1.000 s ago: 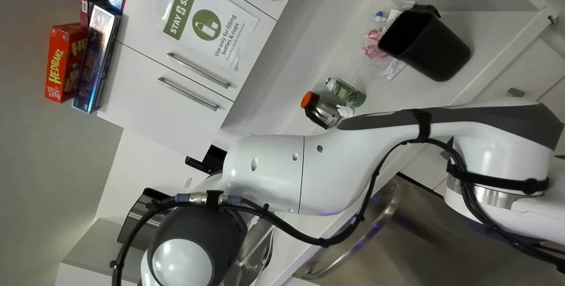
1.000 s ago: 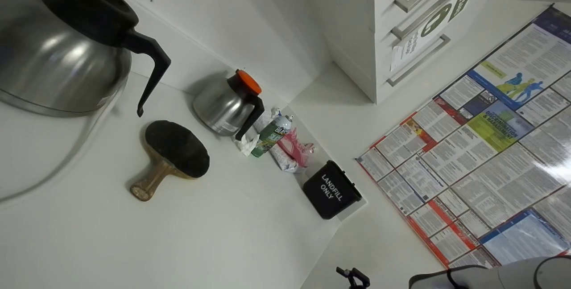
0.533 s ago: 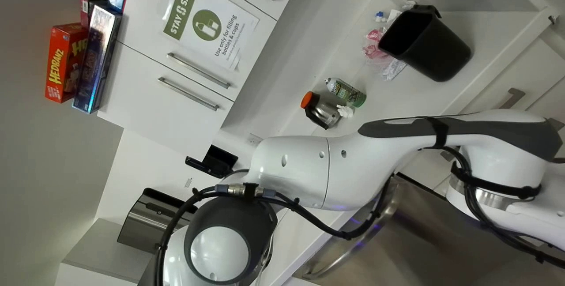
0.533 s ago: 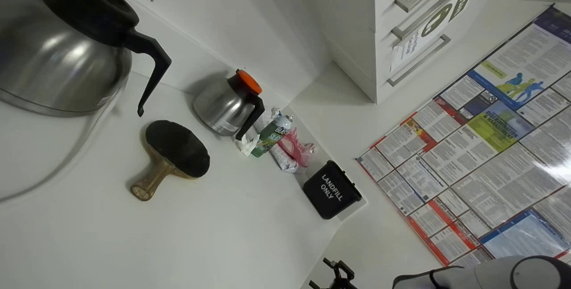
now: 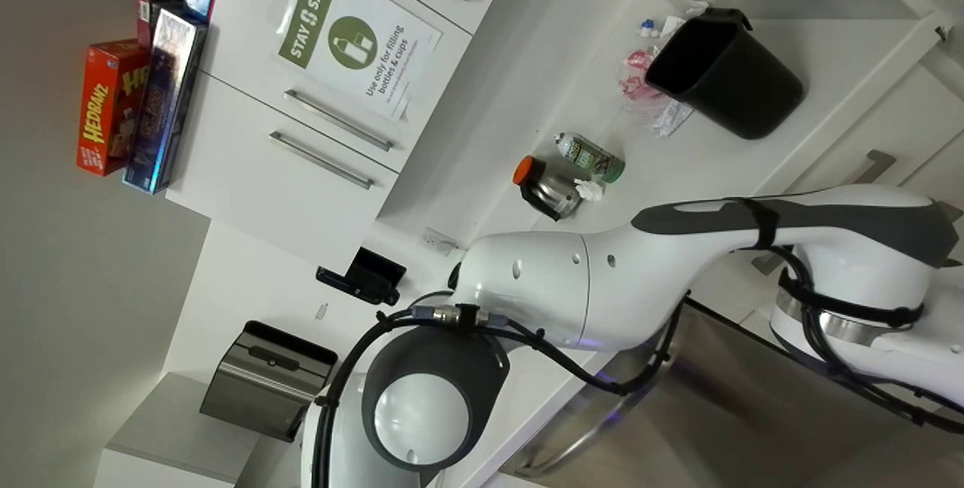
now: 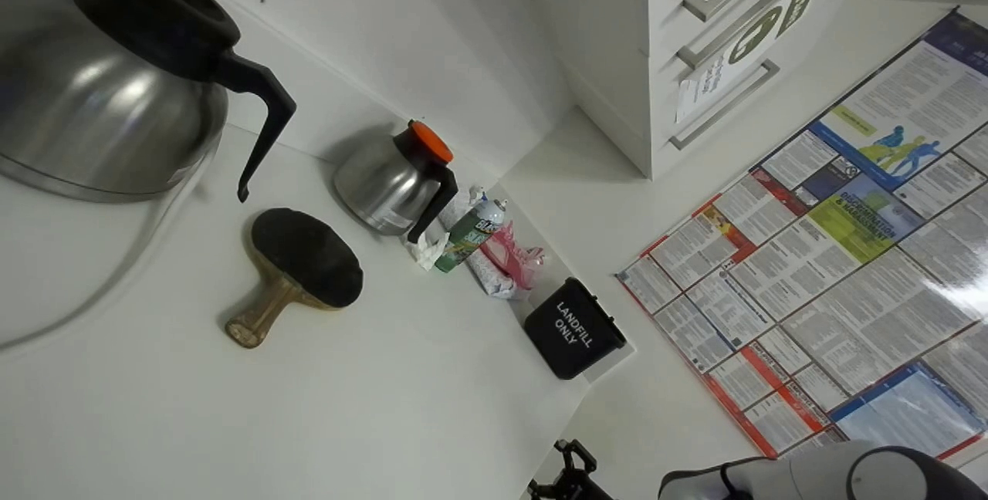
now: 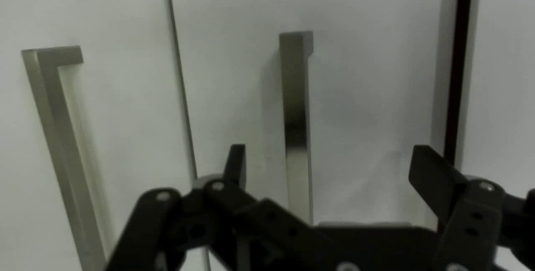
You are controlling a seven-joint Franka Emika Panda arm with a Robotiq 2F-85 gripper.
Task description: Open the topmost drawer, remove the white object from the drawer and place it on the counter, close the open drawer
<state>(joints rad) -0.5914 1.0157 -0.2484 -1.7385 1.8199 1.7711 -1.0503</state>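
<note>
“Across the middle of the wrist view is the topmost drawer [image 7: 351, 91], its flat white front towards us. How does its handle [image 7: 296, 116] sit?”

“Upright in that view: a brushed-metal bar, its lower end hidden behind the gripper [image 7: 329, 149].”

“And the gripper?”

“Spread wide. The bar shows between its fingers [image 7: 434, 175], nearer the finger at the left of that view, with white front visible on both sides. How far in the fingers reach, I cannot tell. The gripper [image 6: 546, 467] shows in an exterior view too, black, at the lower edge.”

“What borders the drawer?”

“On one side a neighbouring drawer [image 7: 125, 137] with a similar bar [image 7: 62, 145], on the other a dark slit [image 7: 458, 66]. In an exterior view the drawer lies just under the edge of the counter [image 5: 678, 157], partly hidden by the arm [image 5: 527, 285]. Along the same edge comes a steel appliance front [image 5: 738, 398].”

“And on the counter?”

“An orange-lidded steel pot [image 6: 378, 184], with a green-labelled spray can [image 6: 475, 230] and crumpled white paper [image 6: 427, 251] just beside it. Near those sit a pinkish-white bag [image 6: 513, 257] and a black bin [image 6: 567, 342] lettered LANDFILL ONLY. Well apart from the bin, a black-faced paddle [image 6: 305, 261] with a wooden grip lies near a larger steel pot [image 6: 93, 122].”

“Farther out?”

“White cabinets [image 5: 248, 149] above the counter bear a STAY SAFE sign [image 5: 361, 44]; game boxes [image 5: 162, 96] are on top, one reading HEDBANZ. A poster [image 6: 834, 238] of printed sheets hangs past the bin.”
</note>
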